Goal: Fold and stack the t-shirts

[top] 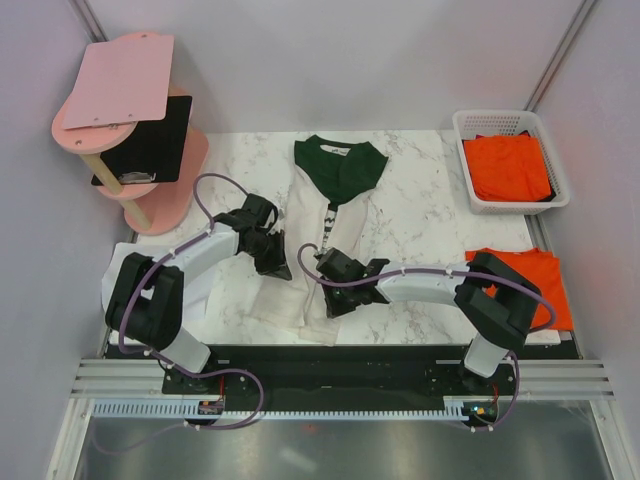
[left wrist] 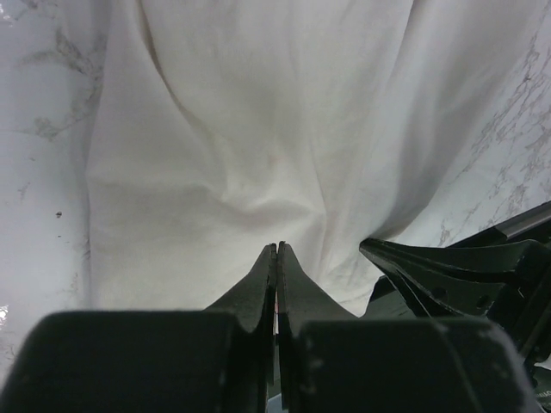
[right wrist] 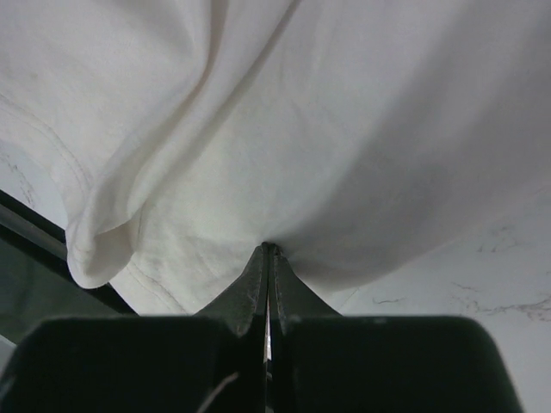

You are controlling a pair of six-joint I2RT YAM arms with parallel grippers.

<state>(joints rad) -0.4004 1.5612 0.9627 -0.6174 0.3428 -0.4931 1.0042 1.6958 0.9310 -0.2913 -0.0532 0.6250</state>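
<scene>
The left hand (left wrist: pixel 276 248) and right hand (right wrist: pixel 269 249) each pinch the cream-white t-shirt (top: pixel 315 215) near its 6 o'clock hem on the counter (top: pixel 420 220).

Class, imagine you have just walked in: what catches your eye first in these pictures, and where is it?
The cream shirt with its green collar lies at the centre, and the left tool and right tool are both shut on its cloth. On the right, an orange pile fills the basket at the back, and an orange shirt lies flat in front of it.
</scene>
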